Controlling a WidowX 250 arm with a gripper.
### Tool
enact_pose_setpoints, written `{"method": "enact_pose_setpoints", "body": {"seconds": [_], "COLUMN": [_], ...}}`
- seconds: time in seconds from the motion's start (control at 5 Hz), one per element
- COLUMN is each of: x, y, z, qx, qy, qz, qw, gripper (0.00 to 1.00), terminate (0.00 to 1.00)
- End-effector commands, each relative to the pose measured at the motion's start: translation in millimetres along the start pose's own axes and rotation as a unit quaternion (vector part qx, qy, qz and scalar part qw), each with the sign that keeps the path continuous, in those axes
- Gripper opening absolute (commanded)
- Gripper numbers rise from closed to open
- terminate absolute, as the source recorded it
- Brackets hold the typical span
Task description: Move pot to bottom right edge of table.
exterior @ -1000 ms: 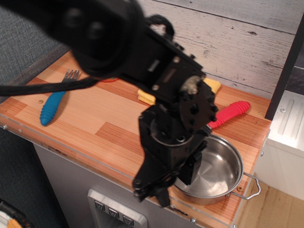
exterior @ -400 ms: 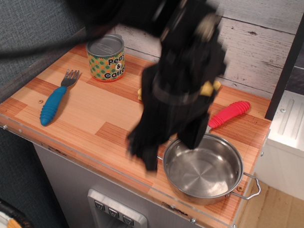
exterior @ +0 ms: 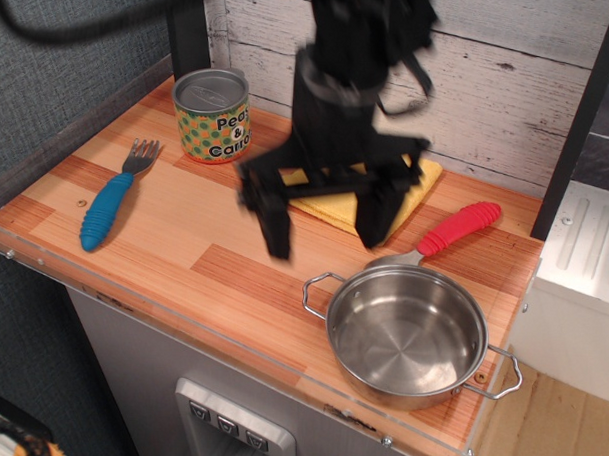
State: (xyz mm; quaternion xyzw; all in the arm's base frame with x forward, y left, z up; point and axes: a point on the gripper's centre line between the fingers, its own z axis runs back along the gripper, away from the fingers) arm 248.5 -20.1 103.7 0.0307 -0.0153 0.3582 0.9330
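Striped reddish wood makes up the bench [exterior: 174,238]. At its left lies a blue-handled fork [exterior: 110,203], and behind it stands a Peas & Carrots can [exterior: 211,116]. The black pincer [exterior: 325,219] hangs above the middle with its fingers apart and nothing between them, over a yellow cloth [exterior: 335,204]. Farther right, the shiny steel pot [exterior: 406,335] sits at the near right corner, one loop handle past the edge, well clear of the pincer. A red-handled utensil [exterior: 452,231] lies just behind the pot.
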Motion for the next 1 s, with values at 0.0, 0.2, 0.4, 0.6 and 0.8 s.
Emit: {"method": "enact_pose_setpoints", "body": {"seconds": [0.0, 0.2, 0.4, 0.6, 0.8], "x": [39.8, 47.5, 50.4, 53.1, 48.4], "y": [31.7, 65.0, 93.5, 118.4, 131.7], "z": [27.2, 22.1, 18.5, 17.4, 12.9], "qx": [0.040, 0.056, 0.072, 0.075, 0.065], "qy": [-0.003, 0.022, 0.059, 0.065, 0.027], "qz": [-0.112, -0.097, -0.088, -0.038, 0.045], "qw": [0.9929, 0.9934, 0.9918, 0.9943, 0.9965], "gripper": [1.00, 1.00, 1.00, 1.00, 1.00], "terminate": [0.00, 0.00, 0.00, 0.00, 1.00]}}
